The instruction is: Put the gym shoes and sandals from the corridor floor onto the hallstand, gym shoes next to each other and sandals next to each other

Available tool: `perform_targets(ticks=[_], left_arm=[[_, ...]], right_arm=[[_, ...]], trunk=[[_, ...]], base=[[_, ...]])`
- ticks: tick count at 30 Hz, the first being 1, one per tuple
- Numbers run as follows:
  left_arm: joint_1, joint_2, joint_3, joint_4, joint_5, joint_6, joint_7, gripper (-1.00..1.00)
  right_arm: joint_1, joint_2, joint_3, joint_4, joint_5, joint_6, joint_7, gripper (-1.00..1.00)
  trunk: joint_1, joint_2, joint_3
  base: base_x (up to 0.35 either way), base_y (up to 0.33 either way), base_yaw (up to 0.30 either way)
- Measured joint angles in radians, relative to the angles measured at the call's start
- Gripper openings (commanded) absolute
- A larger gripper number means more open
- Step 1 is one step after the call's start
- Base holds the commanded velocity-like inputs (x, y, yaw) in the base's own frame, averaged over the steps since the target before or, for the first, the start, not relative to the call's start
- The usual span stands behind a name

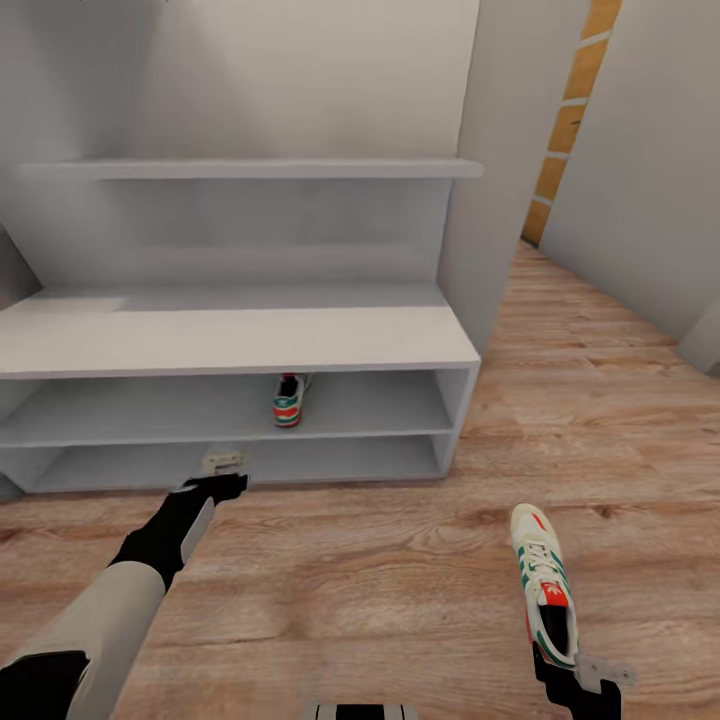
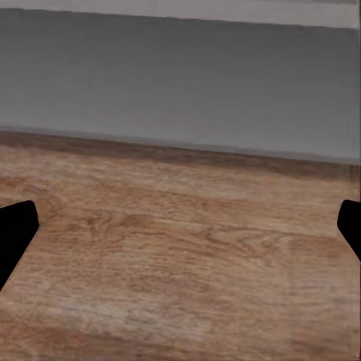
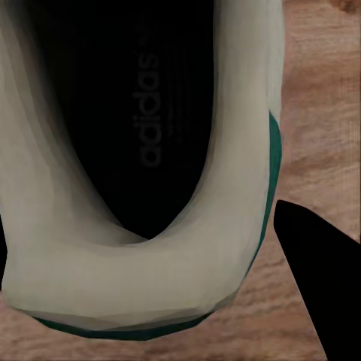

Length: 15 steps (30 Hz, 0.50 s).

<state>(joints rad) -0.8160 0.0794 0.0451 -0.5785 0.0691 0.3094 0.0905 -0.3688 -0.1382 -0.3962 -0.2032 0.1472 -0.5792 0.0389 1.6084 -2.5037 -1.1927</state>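
One white gym shoe with green stripes stands on the upper open shelf of the hallstand, toe pointing inward. The second gym shoe is over the corridor floor at the lower right. My right gripper is shut on its heel. Up close, the shoe's dark inside shows, with one black finger against its green edge. My left gripper hovers open just in front of the rack's lowest shelf, holding nothing; its fingers are spread wide above bare planks. The sandals are out of view.
A floating white shelf hangs above the bench top. A white wall panel stands at the rack's right end. Beyond it the corridor runs back to the right between white walls. Open wood floor lies between the rack and me.
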Motion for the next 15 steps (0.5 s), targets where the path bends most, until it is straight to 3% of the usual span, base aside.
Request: perform_targets(ticks=[6,7,8,12,15], left_arm=[[0.094,0.007,0.007,-0.006,0.005,-0.094,-0.004,1.0],[0.142,0.014,0.008,-0.007,0.007,-0.155,-0.017,1.0],[0.156,0.015,0.008,-0.007,0.007,-0.168,-0.025,1.0],[0.212,0.034,0.008,-0.006,0.008,-0.214,-0.111,1.0],[0.24,0.066,0.009,0.002,0.013,-0.24,-0.198,1.0]], right_arm=[[0.0,0.0,0.001,0.0,0.0,0.0,0.0,-1.0],[0.0,0.0,0.001,0.0,0.0,0.0,0.0,-1.0],[0.0,0.0,0.002,0.0,0.0,0.0,0.0,-1.0],[0.0,0.0,0.001,0.0,0.0,0.0,0.0,-1.0],[0.0,0.0,0.001,0.0,0.0,0.0,0.0,-1.0]], trunk=[[0.0,0.0,0.0],[0.0,0.0,0.0],[0.0,0.0,0.0],[0.0,0.0,0.0],[0.0,0.0,0.0]], base=[[-0.228,0.234,0.0],[-0.095,0.263,0.0],[-0.061,0.278,0.0],[-0.03,0.291,0.0],[-0.008,0.3,0.0]])
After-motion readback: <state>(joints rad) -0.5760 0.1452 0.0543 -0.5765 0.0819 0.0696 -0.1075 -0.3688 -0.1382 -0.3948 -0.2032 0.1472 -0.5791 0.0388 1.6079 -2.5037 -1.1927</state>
